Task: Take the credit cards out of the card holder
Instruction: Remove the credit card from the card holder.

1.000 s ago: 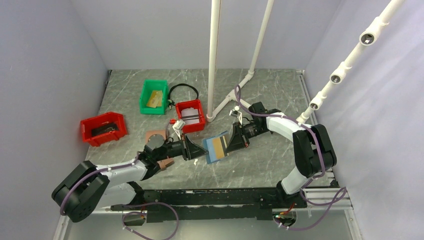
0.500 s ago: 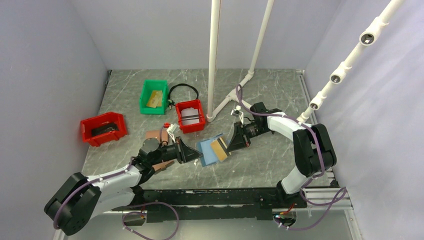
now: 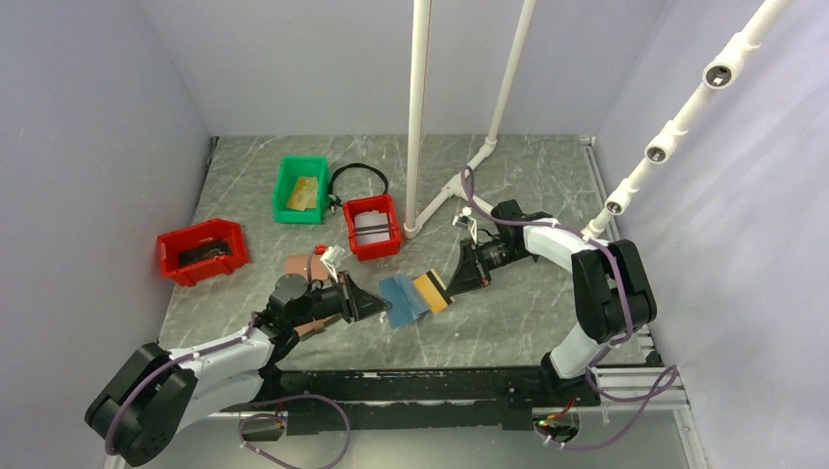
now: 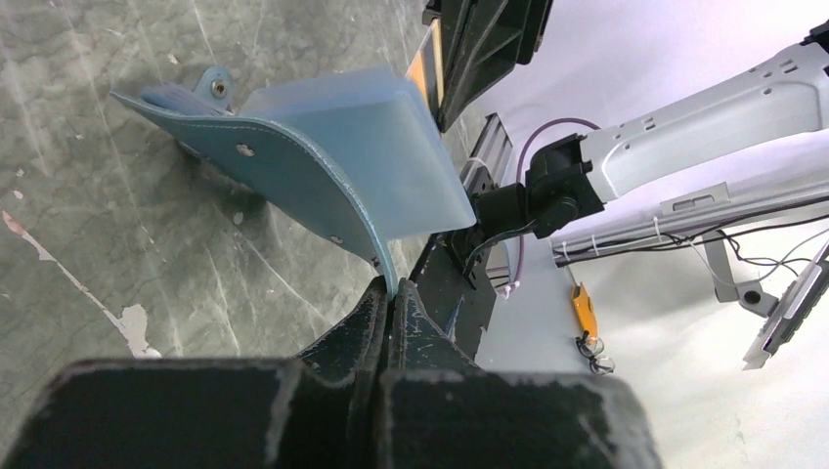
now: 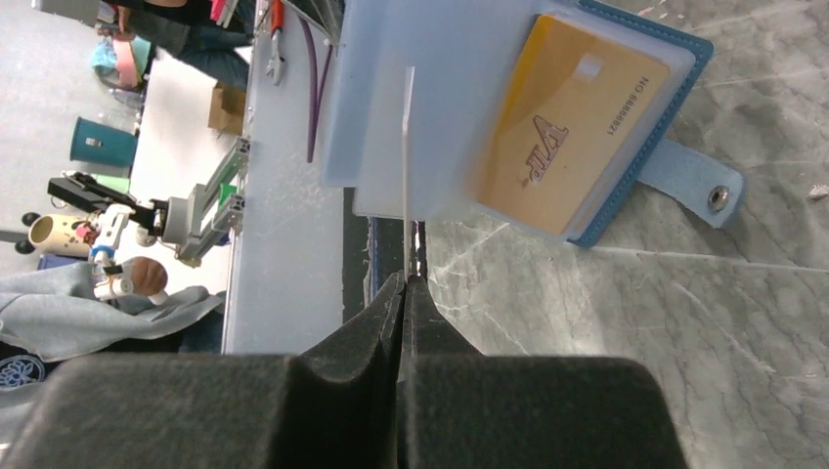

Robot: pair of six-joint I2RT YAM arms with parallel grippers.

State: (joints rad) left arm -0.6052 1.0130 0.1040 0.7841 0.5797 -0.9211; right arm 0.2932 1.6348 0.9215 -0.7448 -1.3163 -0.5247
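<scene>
Counted from the left: two red bins, a large one (image 3: 200, 252) and a small one (image 3: 372, 227). Between them stands one green bin (image 3: 300, 189), with a black cable loop (image 3: 357, 176) just beside it. A brown wallet (image 3: 299, 266) lies by the left arm.

The left tool (image 3: 376, 304) is clenched on the edge of the blue card holder (image 3: 399, 296), which is lifted and bent off the surface (image 3: 508, 313) at mid-front between the two arms. The right tool (image 3: 452, 284) is clenched on one gold credit card (image 3: 432, 290) at the holder's right edge. Whether that card is fully out of its pocket cannot be told. The right wrist view shows this card edge-on, and a second card (image 5: 567, 147) sits in a pale inner pocket.

The grey marbled surface shows bare stretches in front of the holder and behind the right arm. Three white pipes rise at the back and right. Pale lilac walls close in the left, back and right edges.
</scene>
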